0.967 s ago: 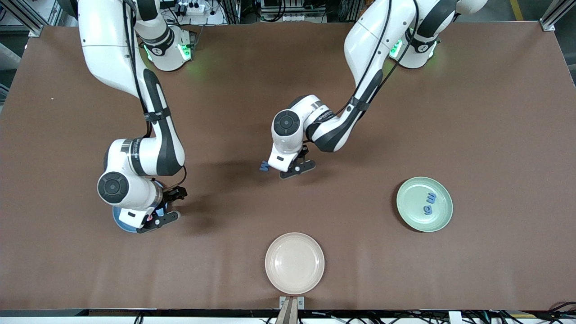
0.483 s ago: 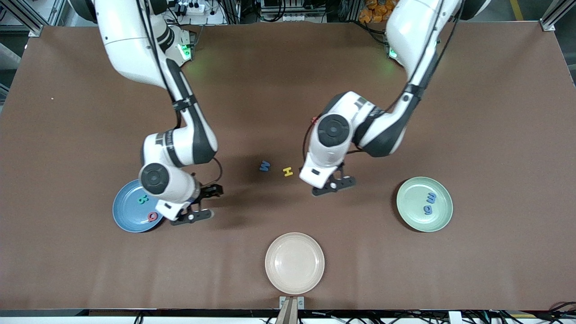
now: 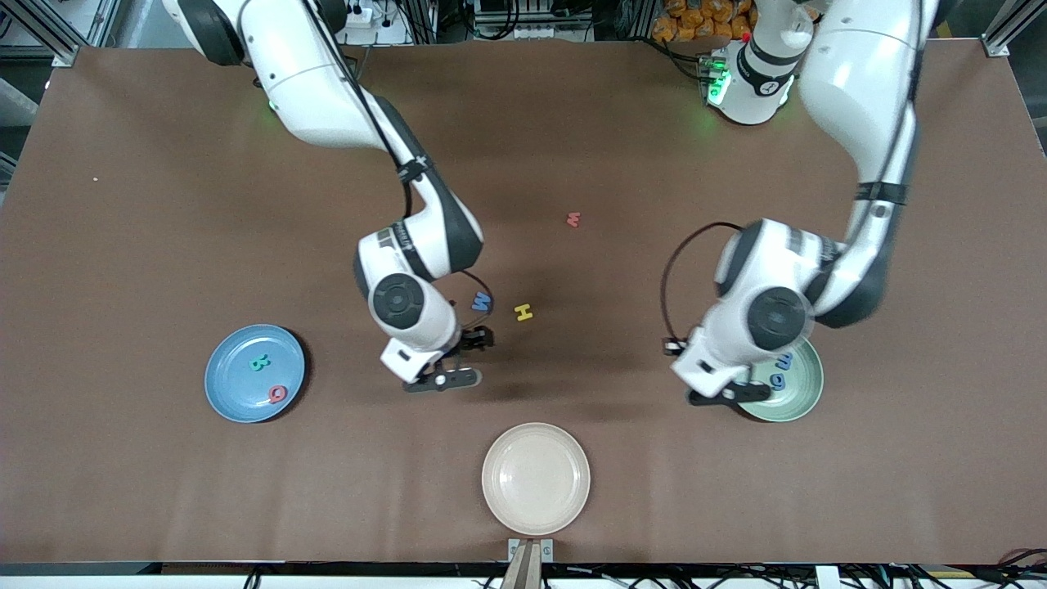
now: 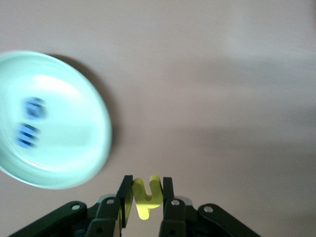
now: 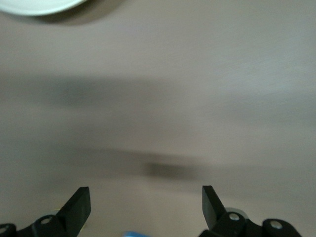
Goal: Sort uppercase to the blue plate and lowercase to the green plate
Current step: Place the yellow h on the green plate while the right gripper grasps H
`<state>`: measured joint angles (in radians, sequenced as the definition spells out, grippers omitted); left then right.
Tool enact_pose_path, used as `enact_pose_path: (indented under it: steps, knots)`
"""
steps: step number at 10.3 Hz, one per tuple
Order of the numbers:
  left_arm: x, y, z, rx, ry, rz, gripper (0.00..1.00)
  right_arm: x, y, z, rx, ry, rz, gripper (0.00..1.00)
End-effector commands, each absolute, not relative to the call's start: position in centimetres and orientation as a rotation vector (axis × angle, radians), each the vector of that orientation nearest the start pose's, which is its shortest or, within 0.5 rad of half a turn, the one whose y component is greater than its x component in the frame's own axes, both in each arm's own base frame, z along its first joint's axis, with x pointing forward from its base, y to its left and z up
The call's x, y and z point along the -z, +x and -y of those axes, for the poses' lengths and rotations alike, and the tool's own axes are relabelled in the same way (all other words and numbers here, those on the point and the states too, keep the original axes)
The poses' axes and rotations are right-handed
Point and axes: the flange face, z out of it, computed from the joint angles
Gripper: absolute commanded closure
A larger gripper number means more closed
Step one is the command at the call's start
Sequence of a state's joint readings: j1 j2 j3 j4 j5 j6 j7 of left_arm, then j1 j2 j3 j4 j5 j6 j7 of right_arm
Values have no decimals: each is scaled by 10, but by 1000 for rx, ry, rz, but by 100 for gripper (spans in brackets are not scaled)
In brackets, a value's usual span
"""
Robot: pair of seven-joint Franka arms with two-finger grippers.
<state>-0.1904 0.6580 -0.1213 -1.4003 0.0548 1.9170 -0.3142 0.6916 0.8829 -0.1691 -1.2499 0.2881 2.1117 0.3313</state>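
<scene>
- The left tool (image 4: 143,200) pinches a small yellow hooked plastic letter (image 4: 145,196) over the brown table (image 3: 900,245), beside the pale mint-green plate's (image 3: 806,391) rim.
- The right tool (image 3: 454,360), fingers spread and empty, hangs beside the blue W-shaped letter (image 3: 481,302) and yellow H (image 3: 523,312).
- Risk: released here, the letter would likely miss the plate.
</scene>
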Motion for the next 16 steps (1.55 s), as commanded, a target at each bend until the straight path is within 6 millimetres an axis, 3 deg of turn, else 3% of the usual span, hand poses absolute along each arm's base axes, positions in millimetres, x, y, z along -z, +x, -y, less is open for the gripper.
enact_pose_path:
  steps: [1, 3, 4, 6, 10, 11, 12, 14, 16]
  knots:
    - [-299, 689, 130, -266, -3140, -187, 100, -212, 608, -463, -99, -3039, 153, 0]
    - [-273, 688, 93, -337, -3141, -190, 100, -205, 586, -497, -98, -3048, 92, 0]
    - [-262, 686, 89, -364, -3139, -186, 100, -204, 572, -512, -92, -3062, 128, 0]
    - [-246, 685, 71, -399, -3121, -144, 98, -200, 564, -518, -27, -3132, 261, 0]
    - [-239, 684, 64, -417, -3111, -128, 40, -190, 556, -522, -1, -3086, 318, 0]
    - [-240, 684, 64, -413, -3112, -130, 0, -188, 554, -523, -7, -3086, 323, 0]
    - [-245, 685, 63, -403, -3113, -128, 0, -185, 544, -532, -5, -3085, 352, 0]
    - [-267, 685, 74, -375, -3117, -151, 0, -171, 536, -530, -2, -3090, 375, 0]
    - [-299, 679, 106, -342, -3117, -213, 0, -164, 535, -524, -24, -3093, 412, 0]
